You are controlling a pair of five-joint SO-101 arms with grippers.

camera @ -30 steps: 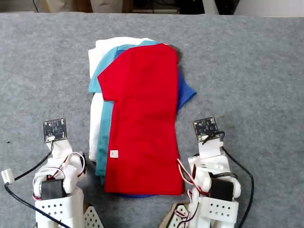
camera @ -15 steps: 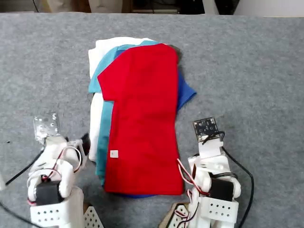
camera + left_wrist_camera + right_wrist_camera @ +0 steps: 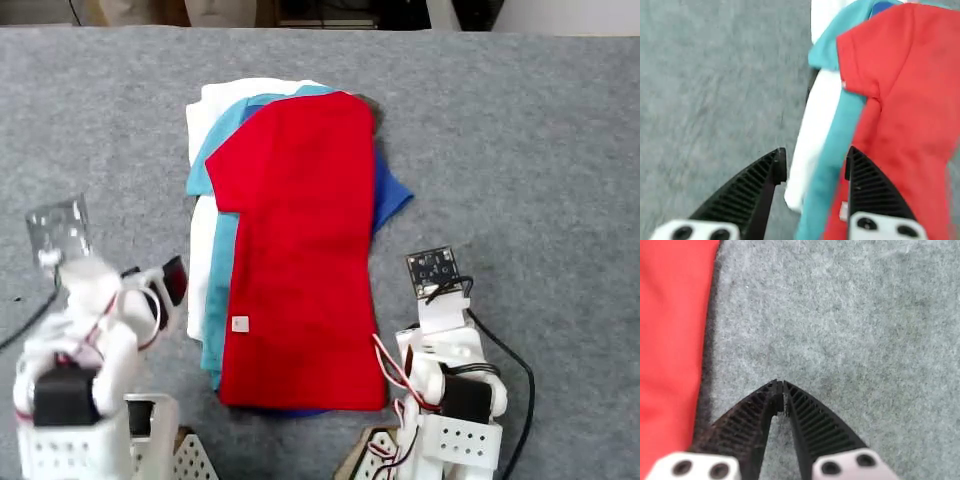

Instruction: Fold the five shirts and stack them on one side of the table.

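Jaws apart, the left gripper hovers over the white fabric shirt's edge, apparently to pinch it, while the right gripper, jaws together, idles beside the red fabric shirt.

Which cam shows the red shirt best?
High view: the red shirt shows whole, laid flat. Left wrist view shows one sleeve and part of the body; right wrist view, an edge strip.
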